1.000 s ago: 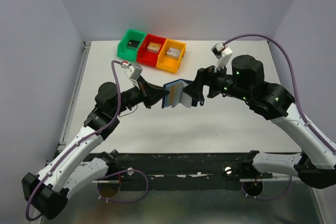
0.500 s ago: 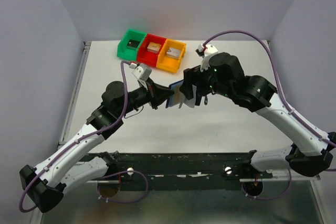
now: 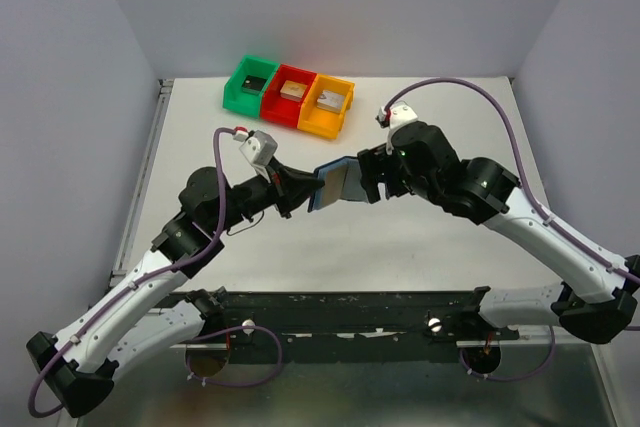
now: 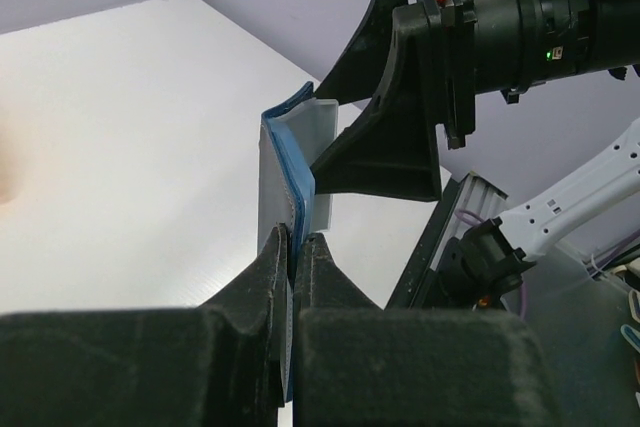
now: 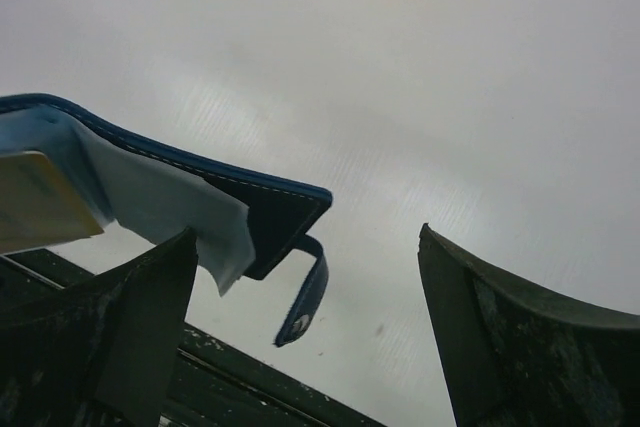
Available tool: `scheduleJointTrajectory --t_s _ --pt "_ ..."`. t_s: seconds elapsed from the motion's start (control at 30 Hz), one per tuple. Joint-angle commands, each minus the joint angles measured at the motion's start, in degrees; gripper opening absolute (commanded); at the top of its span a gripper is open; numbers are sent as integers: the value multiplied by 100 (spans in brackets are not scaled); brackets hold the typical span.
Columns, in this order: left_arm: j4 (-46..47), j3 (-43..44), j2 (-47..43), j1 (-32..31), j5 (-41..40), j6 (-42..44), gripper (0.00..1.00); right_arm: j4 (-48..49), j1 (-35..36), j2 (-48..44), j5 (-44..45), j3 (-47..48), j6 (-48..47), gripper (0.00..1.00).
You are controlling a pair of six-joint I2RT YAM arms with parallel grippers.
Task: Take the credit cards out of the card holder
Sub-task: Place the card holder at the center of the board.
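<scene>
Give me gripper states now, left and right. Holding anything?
Left gripper: closed, pinching the edge of the card holder.
Right gripper: open, fingers wide apart, the card holder's corner between them but not gripped.

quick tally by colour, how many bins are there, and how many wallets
green bin: 1
red bin: 1
orange bin: 1
card holder (navy wallet): 1
total: 4
</scene>
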Motion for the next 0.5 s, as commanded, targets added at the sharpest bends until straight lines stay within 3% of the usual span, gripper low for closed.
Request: scheduleJointTrajectory --t_s 0.0,0.1,0.17,0.27,0.33,0.43,0.47 --pt "153 -254 -315 -18 101 -41 0 -72 29 -358 331 -404 -130 95" --pt "118 -351 -411 -18 136 -76 0 -45 11 -516 322 -589 -121 88" --pt "144 -421 -482 -10 154 -128 0 -45 -24 -578 339 -703 -121 78" --pt "162 -527 -613 17 163 -181 0 -45 -112 -727 375 -826 -112 55" --pt "162 -588 -666 43 171 -216 0 -45 -182 -859 375 -871 -103 47" --pt "197 -720 -693 183 267 -365 0 121 -235 -1157 147 -906 -103 48" --pt "197 -738 -667 227 303 -418 0 279 -226 -1306 -63 -967 -129 55"
